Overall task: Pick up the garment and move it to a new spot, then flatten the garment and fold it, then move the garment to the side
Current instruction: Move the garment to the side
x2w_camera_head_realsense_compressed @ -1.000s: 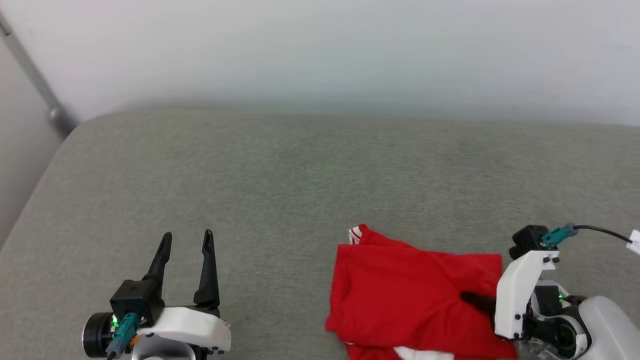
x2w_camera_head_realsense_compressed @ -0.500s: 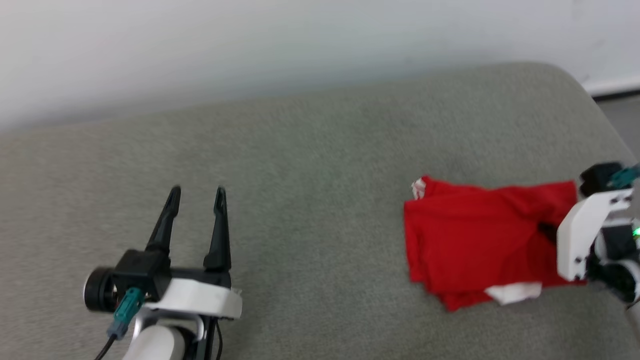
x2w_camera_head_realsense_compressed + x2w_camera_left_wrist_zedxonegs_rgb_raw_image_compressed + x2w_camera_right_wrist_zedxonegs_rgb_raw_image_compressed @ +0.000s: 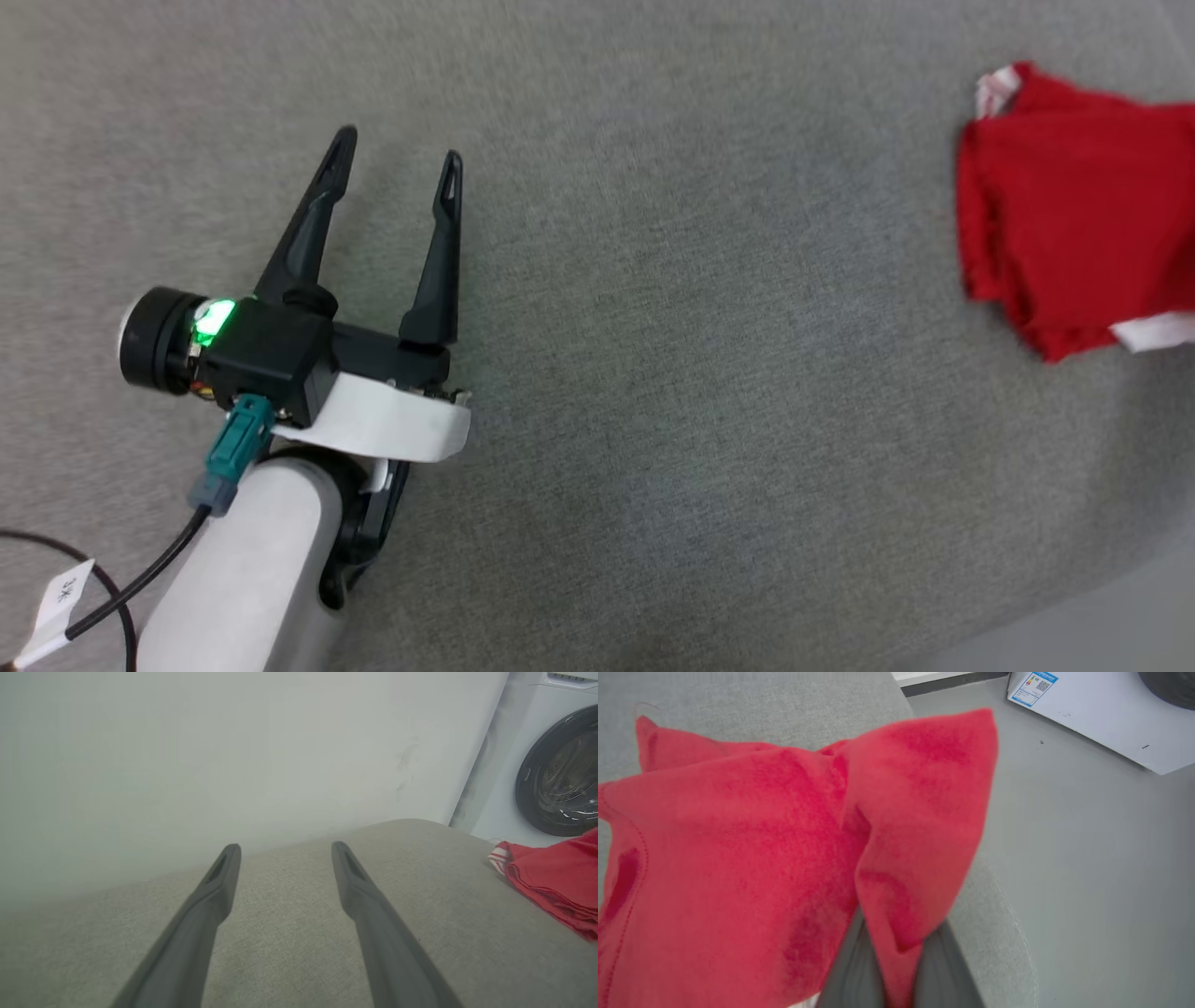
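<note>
The garment [image 3: 1074,205], a red shirt with a white striped trim corner, lies folded on the grey cushion [image 3: 709,373] at the head view's right edge. In the right wrist view a fold of the garment [image 3: 738,849] is pinched between my right gripper's fingers [image 3: 945,970], which are shut on it, and the cloth hides their tips. My left gripper [image 3: 400,147] hangs open and holds nothing over the cushion, far to the left of the shirt. From the left wrist, the left gripper [image 3: 285,848] points at the wall, with the garment [image 3: 556,877] at the right.
A white washing machine [image 3: 556,765] with a dark round door stands past the cushion's right end. Grey floor [image 3: 1087,858] and a white appliance [image 3: 1087,718] lie beyond the cushion's rounded edge [image 3: 1008,933]. A pale wall [image 3: 233,756] backs the cushion.
The head camera has swung and dropped, so the whole picture shifted and the right gripper left it. The garment has gone further right of the left gripper, which has stayed open.
</note>
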You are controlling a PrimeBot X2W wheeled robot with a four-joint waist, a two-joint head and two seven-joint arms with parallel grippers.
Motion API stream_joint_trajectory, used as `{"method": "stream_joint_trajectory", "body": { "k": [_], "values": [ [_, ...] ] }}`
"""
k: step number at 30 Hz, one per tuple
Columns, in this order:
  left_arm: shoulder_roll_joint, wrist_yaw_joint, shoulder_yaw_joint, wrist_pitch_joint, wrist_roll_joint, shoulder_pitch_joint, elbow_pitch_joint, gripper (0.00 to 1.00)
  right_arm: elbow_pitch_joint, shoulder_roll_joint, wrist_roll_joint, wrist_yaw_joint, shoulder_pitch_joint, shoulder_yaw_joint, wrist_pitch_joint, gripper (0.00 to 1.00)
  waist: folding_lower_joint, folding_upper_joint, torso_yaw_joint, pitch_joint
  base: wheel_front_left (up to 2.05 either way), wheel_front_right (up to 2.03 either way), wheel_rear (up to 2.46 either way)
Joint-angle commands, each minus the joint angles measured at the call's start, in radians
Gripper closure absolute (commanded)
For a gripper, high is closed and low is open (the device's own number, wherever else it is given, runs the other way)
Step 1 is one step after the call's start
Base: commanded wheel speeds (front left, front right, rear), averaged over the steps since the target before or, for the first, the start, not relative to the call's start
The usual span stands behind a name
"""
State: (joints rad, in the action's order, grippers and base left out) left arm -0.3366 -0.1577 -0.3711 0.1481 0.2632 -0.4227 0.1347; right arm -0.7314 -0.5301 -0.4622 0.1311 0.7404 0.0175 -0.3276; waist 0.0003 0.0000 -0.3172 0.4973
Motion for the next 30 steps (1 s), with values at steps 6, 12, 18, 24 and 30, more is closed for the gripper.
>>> {"method": "stream_joint_trajectory", "body": {
  "k": [6,12,18,24,30],
  "values": [
    [-0.01,0.013,-0.018,-0.023,-0.026,-0.07,0.039,0.0,-0.087,-0.014,0.063,-0.001,0.112,-0.093,0.189,1.0,-0.0003,0.0,-0.014,0.166,0.0,0.0,0.0],
    [-0.02,0.014,-0.022,-0.034,-0.035,-0.093,0.05,0.0,-0.182,0.023,0.139,-0.001,0.178,-0.16,0.367,0.61,-0.0003,0.0,0.002,0.21,0.0,0.0,0.0],
    [-0.019,0.008,-0.017,-0.016,-0.021,-0.072,0.021,0.0,-0.286,0.03,0.216,-0.001,0.2,-0.201,0.478,0.0,-0.0003,0.0,0.014,0.185,0.0,0.0,0.0],
    [-0.01,-0.001,-0.014,0.016,0.007,-0.021,-0.021,0.0,-0.329,0.042,0.258,-0.001,0.172,-0.196,0.524,0.0,-0.0003,0.0,0.016,0.08,0.0,0.0,0.0],
    [0.015,-0.021,-0.004,0.052,0.051,0.078,-0.07,0.0,-0.299,0.074,0.247,-0.001,0.091,-0.13,0.543,0.0,-0.0003,0.0,0.021,-0.085,0.0,0.0,0.0]
  ]
}}
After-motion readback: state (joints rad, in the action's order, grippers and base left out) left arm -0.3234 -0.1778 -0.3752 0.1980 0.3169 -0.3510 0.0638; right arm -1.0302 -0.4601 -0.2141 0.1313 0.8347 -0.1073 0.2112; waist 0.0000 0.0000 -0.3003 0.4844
